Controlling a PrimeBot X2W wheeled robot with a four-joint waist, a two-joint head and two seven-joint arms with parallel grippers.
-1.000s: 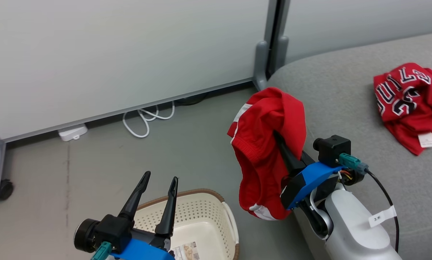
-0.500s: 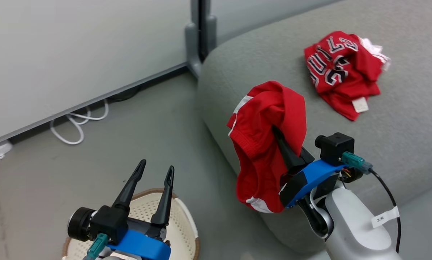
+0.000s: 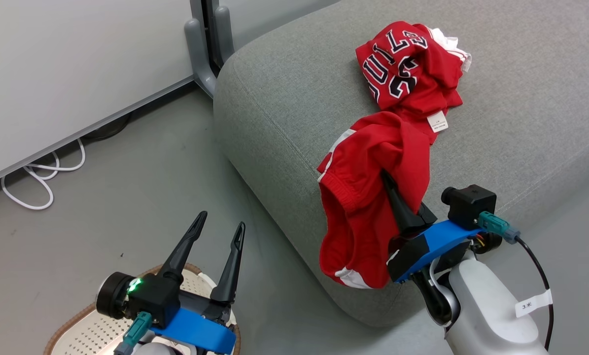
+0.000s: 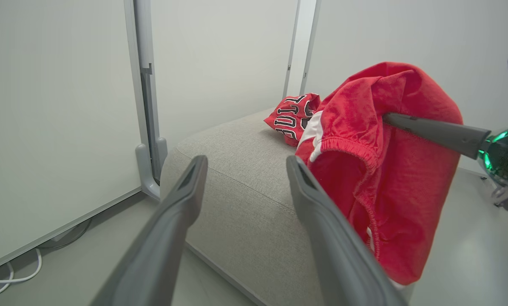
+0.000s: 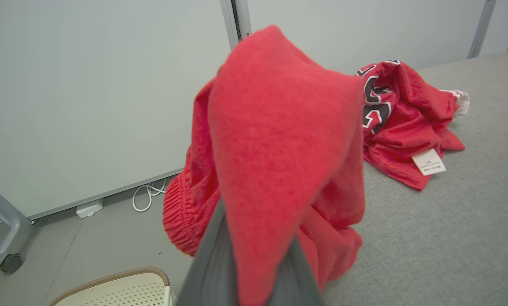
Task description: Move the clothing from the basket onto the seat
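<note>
Shorts [image 3: 363, 207] have come over the seat [image 3: 284, 123] edge near the jersey [image 3: 402, 64], draped on the tightly closed right fingers [image 3: 398, 204] gripping them; left fingers [image 3: 185, 248] spread wide, empty, over the basket [image 3: 82, 331].

The red jersey [image 3: 407, 64] lies crumpled on the grey seat [image 3: 284, 123], well in from its rounded corner. Its black, white-outlined letters face up, with white trim at the far side and a white tag at the near hem. The red shorts [image 3: 368, 197], with white stripes and a gathered waistband, hang draped over the closed right gripper [image 3: 390, 190] above the seat's near edge, just short of the jersey. The cream perforated basket [image 3: 82, 330], brown-rimmed, stands on the floor beside the seat.
</note>
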